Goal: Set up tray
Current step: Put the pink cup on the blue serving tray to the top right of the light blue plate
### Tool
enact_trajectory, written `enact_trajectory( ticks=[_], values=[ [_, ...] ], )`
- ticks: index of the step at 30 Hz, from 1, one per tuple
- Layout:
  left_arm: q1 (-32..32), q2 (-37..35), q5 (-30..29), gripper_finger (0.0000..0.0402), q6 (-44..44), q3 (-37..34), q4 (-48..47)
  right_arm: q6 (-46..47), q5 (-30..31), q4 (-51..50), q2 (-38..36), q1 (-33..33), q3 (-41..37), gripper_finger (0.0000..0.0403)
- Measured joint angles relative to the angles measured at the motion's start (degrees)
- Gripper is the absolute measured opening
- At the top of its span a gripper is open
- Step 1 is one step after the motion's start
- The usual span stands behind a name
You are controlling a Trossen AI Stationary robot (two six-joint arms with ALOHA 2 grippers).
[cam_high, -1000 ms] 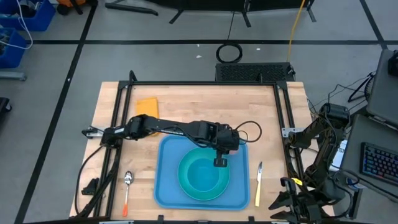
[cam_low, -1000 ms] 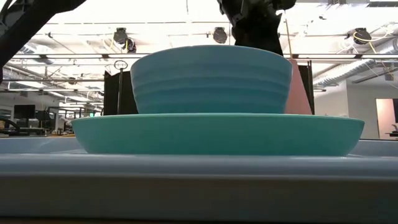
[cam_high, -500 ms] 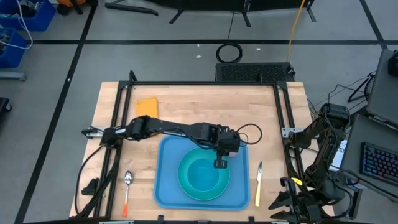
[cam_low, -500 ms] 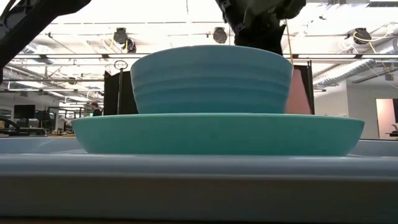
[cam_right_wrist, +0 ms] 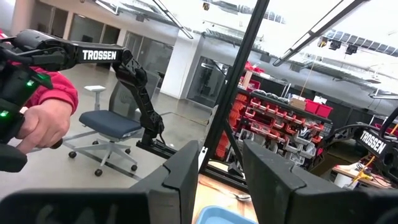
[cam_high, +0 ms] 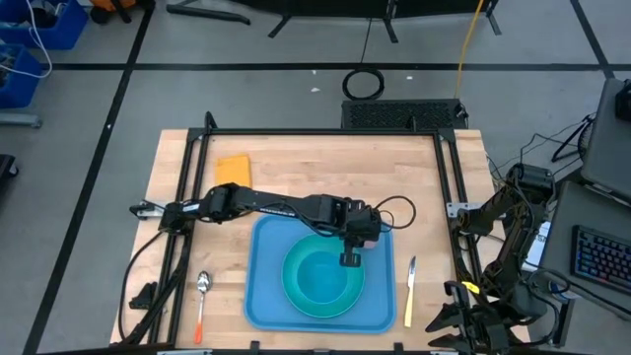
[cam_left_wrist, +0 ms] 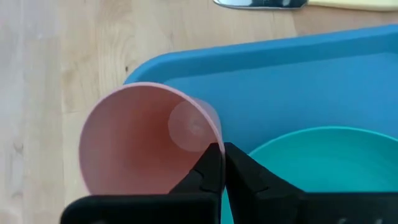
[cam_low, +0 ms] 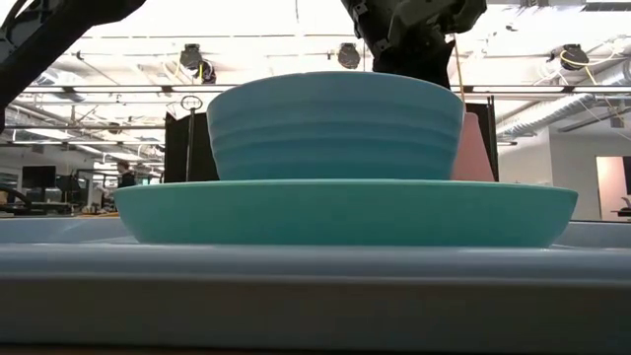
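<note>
White "TROSSEN" lettering shows on an arm (cam_right_wrist: 93,55) at the right wrist view's upper left. Left pincer (cam_left_wrist: 222,163) pinches the pink cup's (cam_left_wrist: 140,140) rim over the tray (cam_left_wrist: 311,81); right pincer (cam_right_wrist: 217,177) sits partly open, empty.

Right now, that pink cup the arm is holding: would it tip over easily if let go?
Probably. The pink cup looks thin-walled and light, and the left gripper pinches just its rim. It stands taller than the bowl on the tray, so a nudge might topple it.
</note>
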Motion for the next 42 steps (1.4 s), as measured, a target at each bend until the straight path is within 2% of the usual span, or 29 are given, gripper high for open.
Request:
enact_trajectory(
  ticks=[4, 10, 16, 22, 29, 38, 42],
  values=[
    [0.0, 0.0, -0.43, 0.0019, -0.13, 0.0, 0.31, 0.0, 0.0, 0.0, 0.0, 0.0, -0.01, 0.0114],
    [0.0, 0.0, -0.43, 0.0007, 0.07, 0.0, 1.91, 0.02, 0.0, 0.0, 0.0, 0.0, -0.01, 0.0114],
    [0.0, -0.02, -0.75, 0.0031, -0.09, 0.0, 2.98, 0.02, 0.0, 0.0, 0.0, 0.0, -0.01, 0.0114],
    [0.0, -0.02, -1.17, 0.0007, 0.13, 0.0, 2.78, 0.04, 0.0, -0.02, 0.0, 0.0, -0.01, 0.0114],
    [0.0, -0.02, -1.29, 0.0029, -0.14, 0.0, 2.78, 0.04, 0.0, -0.02, 0.0, 0.0, -0.01, 0.0114],
    [-0.11, -0.02, -1.28, 0.0006, -0.08, 0.0, 2.8, 0.92, 0.0, -0.44, -0.02, -0.02, -0.01, 0.0114],
    [-0.2, -0.02, -1.26, 0.0012, -0.15, 0.0, 2.84, 1.05, 0.0, -0.83, -0.02, -0.02, -0.01, 0.0114]
  ],
)
